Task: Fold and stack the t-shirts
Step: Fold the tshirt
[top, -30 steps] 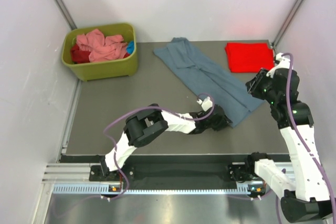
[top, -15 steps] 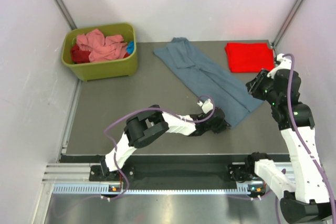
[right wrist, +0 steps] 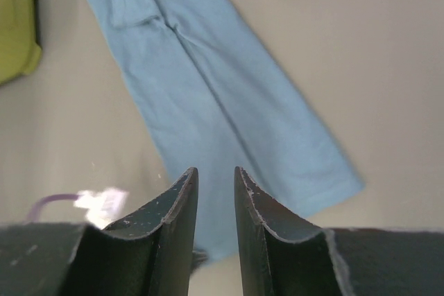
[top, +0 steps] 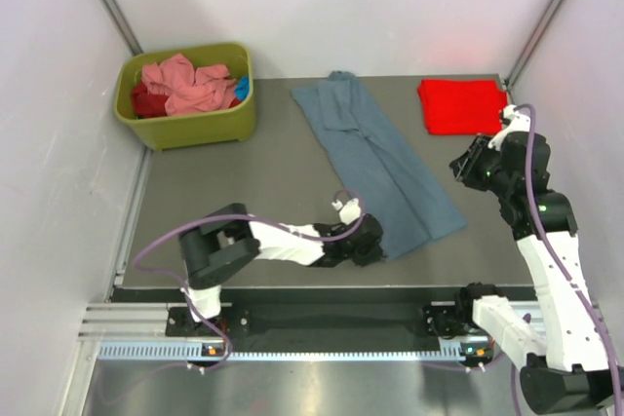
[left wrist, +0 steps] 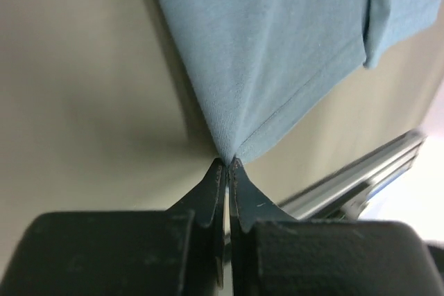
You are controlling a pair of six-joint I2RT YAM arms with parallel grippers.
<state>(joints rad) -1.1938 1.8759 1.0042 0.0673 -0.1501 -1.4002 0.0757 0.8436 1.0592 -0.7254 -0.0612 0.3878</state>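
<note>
Left arm lies low, stretched along the near table (top: 263, 177) edge. The left gripper (left wrist: 227, 165) is pinched tight on the near hem corner of the slate blue-grey t-shirt (top: 375, 153), which lies as a long strip from 12 towards 5 o'clock. Right arm is raised at 3 o'clock; the right gripper (right wrist: 215, 175) fingers are narrowly parted and empty. A red t-shirt (top: 460, 104) lies folded at 1 o'clock.

Low along near side, left arm (top: 283, 241) stretches rightward; left gripper (top: 369, 248) fingers pressed together, pinching hem corner of slate blue-grey cotton t-shirt (top: 380, 163). At right side, right arm (top: 548, 245) stands raised; right gripper (top: 466, 169) aloft, fingers slightly parted, empty.
</note>
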